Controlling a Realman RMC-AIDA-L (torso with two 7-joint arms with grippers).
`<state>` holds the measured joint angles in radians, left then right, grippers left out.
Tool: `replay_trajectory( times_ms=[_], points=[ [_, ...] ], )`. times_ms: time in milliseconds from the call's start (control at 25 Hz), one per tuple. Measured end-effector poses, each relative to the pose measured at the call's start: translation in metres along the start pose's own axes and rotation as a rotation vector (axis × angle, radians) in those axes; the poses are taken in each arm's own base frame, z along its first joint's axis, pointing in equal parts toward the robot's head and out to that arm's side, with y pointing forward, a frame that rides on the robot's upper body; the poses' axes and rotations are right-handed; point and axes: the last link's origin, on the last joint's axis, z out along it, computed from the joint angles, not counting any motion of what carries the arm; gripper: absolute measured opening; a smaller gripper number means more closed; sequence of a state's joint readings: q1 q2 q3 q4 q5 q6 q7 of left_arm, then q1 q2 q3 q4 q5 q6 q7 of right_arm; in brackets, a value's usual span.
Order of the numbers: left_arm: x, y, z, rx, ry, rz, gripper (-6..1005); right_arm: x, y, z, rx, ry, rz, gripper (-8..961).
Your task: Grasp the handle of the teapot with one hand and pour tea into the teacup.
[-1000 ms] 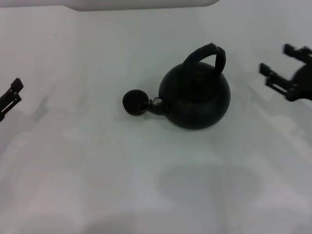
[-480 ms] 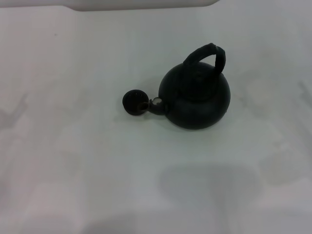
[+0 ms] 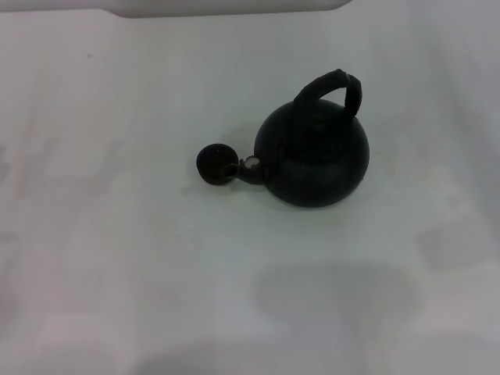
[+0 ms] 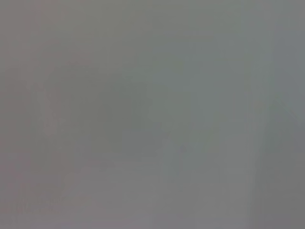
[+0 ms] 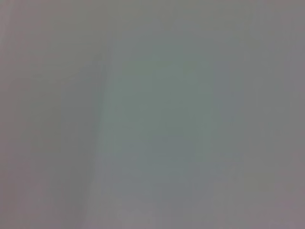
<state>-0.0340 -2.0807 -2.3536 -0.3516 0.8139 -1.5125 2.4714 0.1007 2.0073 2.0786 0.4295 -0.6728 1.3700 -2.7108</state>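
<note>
In the head view a round matte-black teapot (image 3: 316, 160) stands upright on the white table. Its thick black arched handle (image 3: 328, 87) rises over the top. The short spout with a small silvery cap (image 3: 252, 165) points left. A tiny dark teacup (image 3: 214, 163) sits right at the spout's tip, touching or nearly touching it. No tea shows. Neither gripper appears in the head view. Both wrist views show only a plain grey surface.
The white table (image 3: 117, 258) spreads wide on every side of the pot and cup. A pale raised edge (image 3: 226, 8) runs along the far side.
One second ago the left gripper showed at the left edge and the right gripper at the right edge. Both have withdrawn out of the head view. Teapot and teacup have not moved.
</note>
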Motion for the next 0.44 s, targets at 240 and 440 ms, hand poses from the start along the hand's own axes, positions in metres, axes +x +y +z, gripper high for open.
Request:
replay_trajectory(
  times_ms=[240, 440],
  points=[
    [-0.002, 0.008, 0.006, -0.02, 0.026, 0.077, 877, -0.003, -0.002, 0.0, 0.025, -0.024, -0.051, 865],
    [0.009, 0.001, 0.021, -0.009, 0.075, 0.13, 877, -0.006, 0.001, 0.001, 0.032, -0.058, -0.058, 865]
  ],
)
